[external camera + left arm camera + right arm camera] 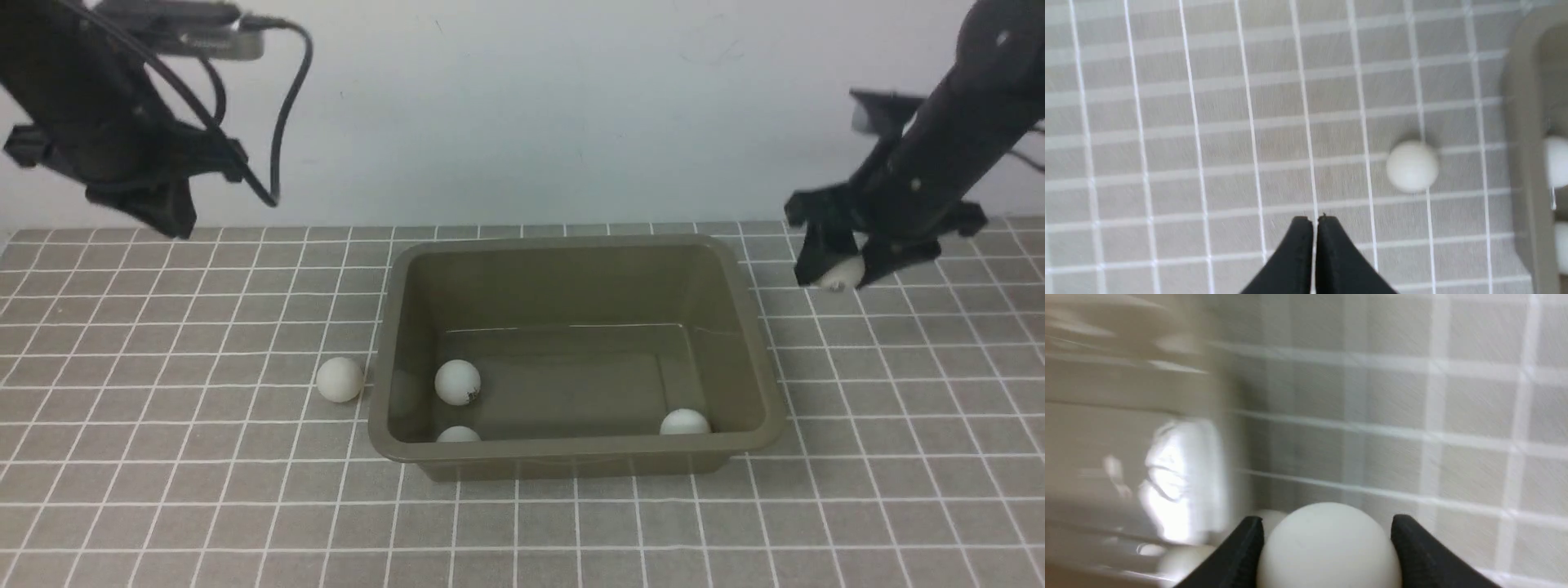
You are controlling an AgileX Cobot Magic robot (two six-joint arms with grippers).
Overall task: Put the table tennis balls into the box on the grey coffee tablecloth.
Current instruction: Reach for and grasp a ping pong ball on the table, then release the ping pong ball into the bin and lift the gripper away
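Note:
The olive-brown box [755, 343] sits mid-table on the grey coffee tablecloth [163, 490]. Three table tennis balls lie inside it: one [457, 381] with a dark logo, one [458, 434] by the front wall, one [684, 422] at the front right. Another ball [340, 380] [1412, 166] rests on the cloth just left of the box. My right gripper [841, 265] [1327, 526] hovers right of the box's far corner, shut on a white ball [841, 276] [1327, 547]. My left gripper [167, 212] [1314, 220] is raised at the far left, shut and empty.
A pale wall runs behind the table. Black cables [282, 122] loop off the left arm. The box's rim [1523, 143] shows at the edge of the left wrist view.

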